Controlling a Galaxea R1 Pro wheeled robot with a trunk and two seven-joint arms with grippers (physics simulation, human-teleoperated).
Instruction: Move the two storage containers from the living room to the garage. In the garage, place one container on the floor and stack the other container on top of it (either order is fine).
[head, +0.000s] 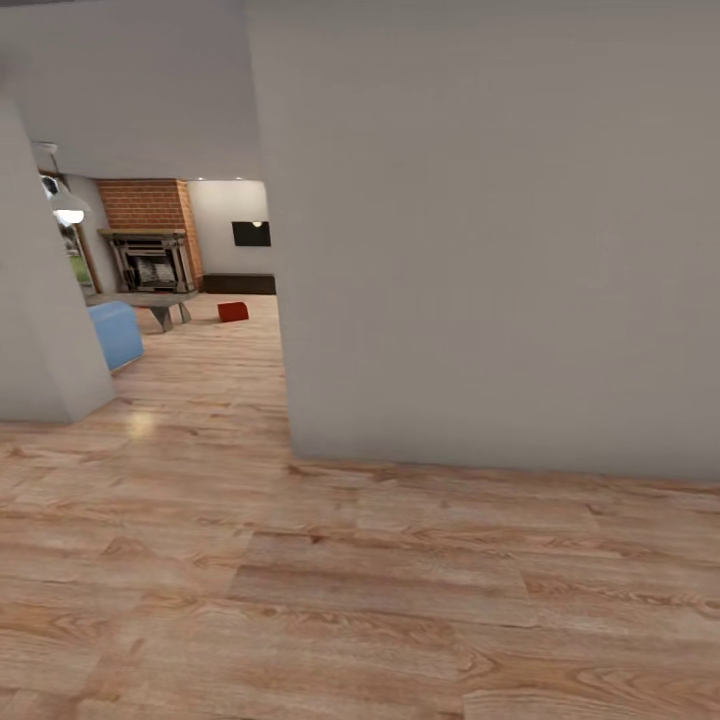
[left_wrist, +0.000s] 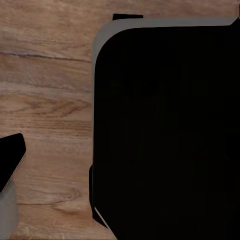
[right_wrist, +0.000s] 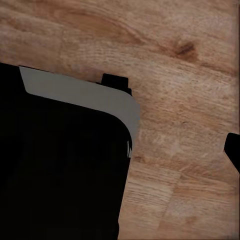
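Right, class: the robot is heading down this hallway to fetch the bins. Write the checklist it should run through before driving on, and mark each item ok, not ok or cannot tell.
1. A storage container is in sight, on the wood floor by the brick fireplace: ok.
2. The second container is located: cannot tell.
3. The floor from here to that container is free of obstacles: ok.
4. Clearance from the wall corner on the right of the head view is enough for the base to pass: cannot tell.
5. The blue sofa and the table lie left of the route: ok.
6. Both grippers are open and empty: cannot tell.
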